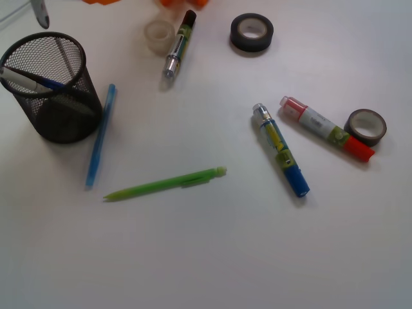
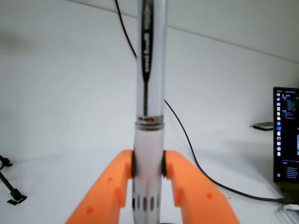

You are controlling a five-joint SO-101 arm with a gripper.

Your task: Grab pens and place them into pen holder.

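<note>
Found two pens (image 1: 29, 82) inside pen holder (image 1: 55, 90), left of frame. Observed end effector (image 2: 148, 170) clamped on silver pen (image 2: 149, 93). Noted light blue pen (image 1: 100, 136) and green pen (image 1: 164, 183) outstanding on bench (image 1: 206, 257).

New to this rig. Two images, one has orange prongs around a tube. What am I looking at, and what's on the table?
It is a small robot arm with one orange gripper. The wrist picture comes from a camera on the arm, looking along its two fingers; they are shut on a silver pen. The front picture looks down on the white table; there only the pen's tip shows at the top left.

On the table:
- a black mesh pen holder at left, with at least one pen already inside
- a light blue pen right beside the holder
- a lime green pen
- three thick markers: blue-ended, red-ended, black-ended
- two dark tape rolls and a clear one

The wrist view also catches a cable and a laptop screen.
</note>
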